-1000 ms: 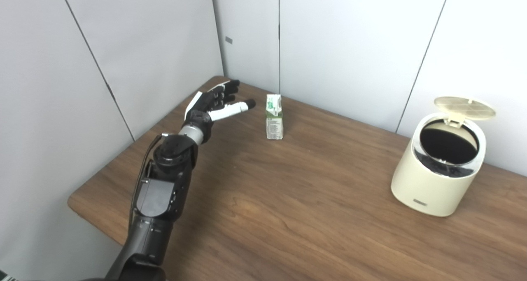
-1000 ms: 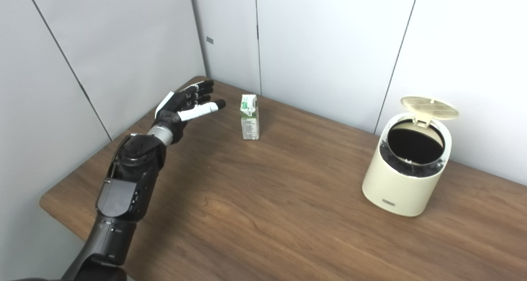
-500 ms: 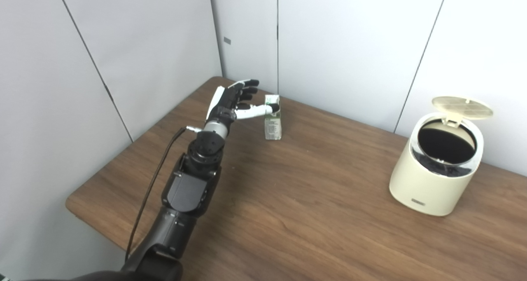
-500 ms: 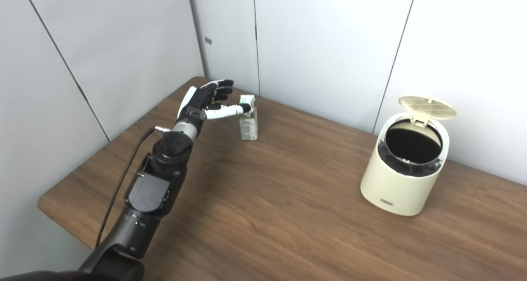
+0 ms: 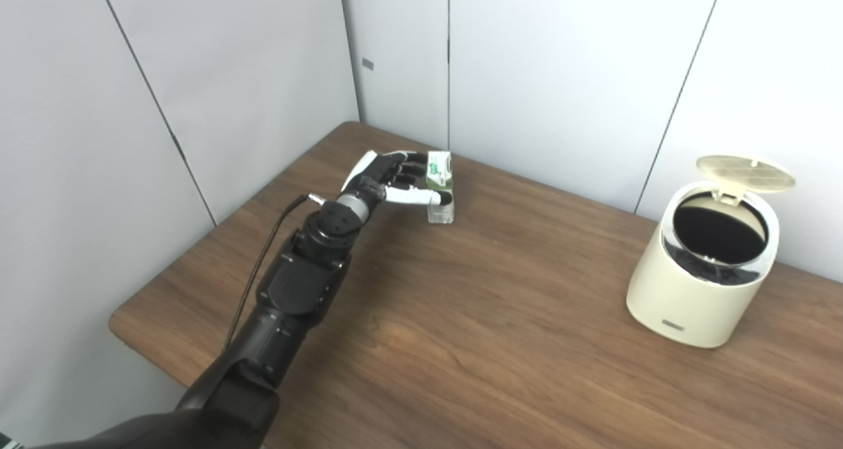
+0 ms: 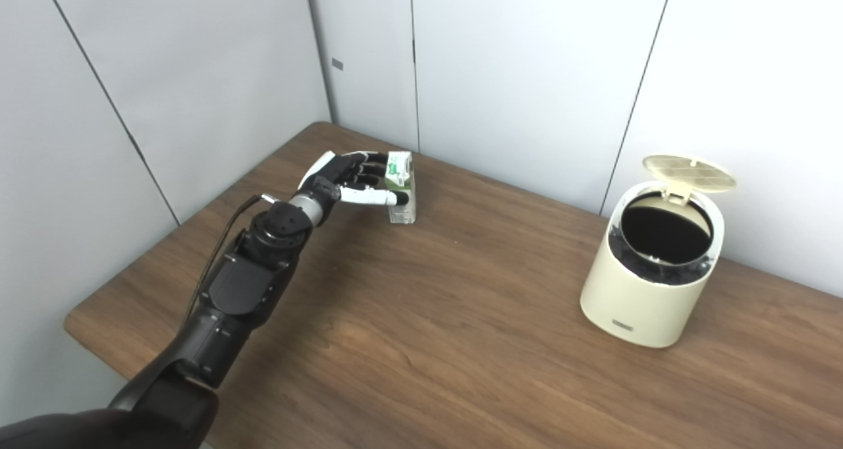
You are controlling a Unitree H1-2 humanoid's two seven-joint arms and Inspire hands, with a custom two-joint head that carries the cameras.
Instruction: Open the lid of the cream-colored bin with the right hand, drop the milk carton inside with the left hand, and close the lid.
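A small white and green milk carton (image 5: 442,172) stands upright on the wooden table (image 5: 500,317) near the back left corner. My left hand (image 5: 394,180) is around it, still partly open: the thumb lies across its front face and the fingers (image 6: 361,169) reach along its left and far side. The carton's base rests on the table. At the right stands the cream-colored bin (image 5: 697,294), its round lid (image 5: 745,172) tipped up and back, the dark inside showing. My right hand is out of both views.
Grey wall panels (image 5: 263,74) close off the table at the back and left, near the carton. A long stretch of bare wood lies between carton and bin. The table's front left edge (image 5: 141,343) is rounded.
My left hand moved forward and down from open air beside the carton until its thumb and fingers were around it, still partly open. Carton and bin stay where they were.
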